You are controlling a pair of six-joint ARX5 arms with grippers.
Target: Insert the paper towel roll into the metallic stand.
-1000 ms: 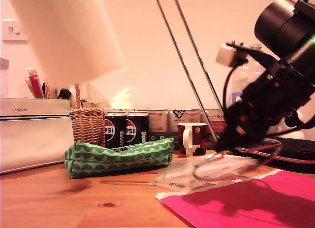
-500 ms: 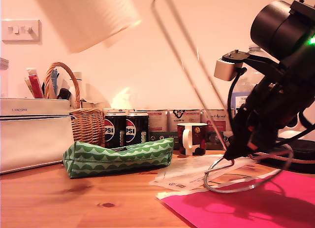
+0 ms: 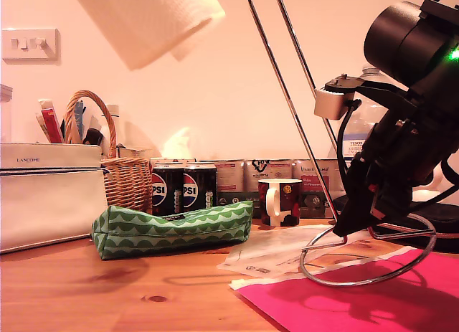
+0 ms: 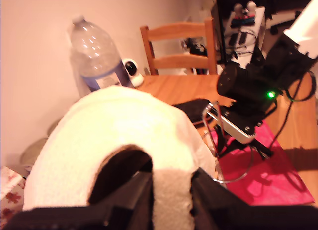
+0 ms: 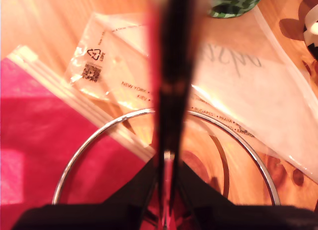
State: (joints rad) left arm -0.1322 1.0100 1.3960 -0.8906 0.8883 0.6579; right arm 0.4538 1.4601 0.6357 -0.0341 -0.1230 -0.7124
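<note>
Above the wooden table (image 3: pixel 107 289), the stand (image 3: pixel 301 124), pinched by my second gripper (image 3: pixel 358 221), is being righted from its earlier lean; the roll (image 3: pixel 154 20), pinched by my first gripper (image 4: pixel 169 195), is being swung closer for threading.

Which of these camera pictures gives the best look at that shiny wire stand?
The exterior view: it shows the thin shiny chrome wire stand whole, its tall loop leaning and its ring base tipped up, held by my second gripper. The second wrist view shows only the ring base and a blurred upright; the first wrist view gives a small, distant glimpse.
</note>
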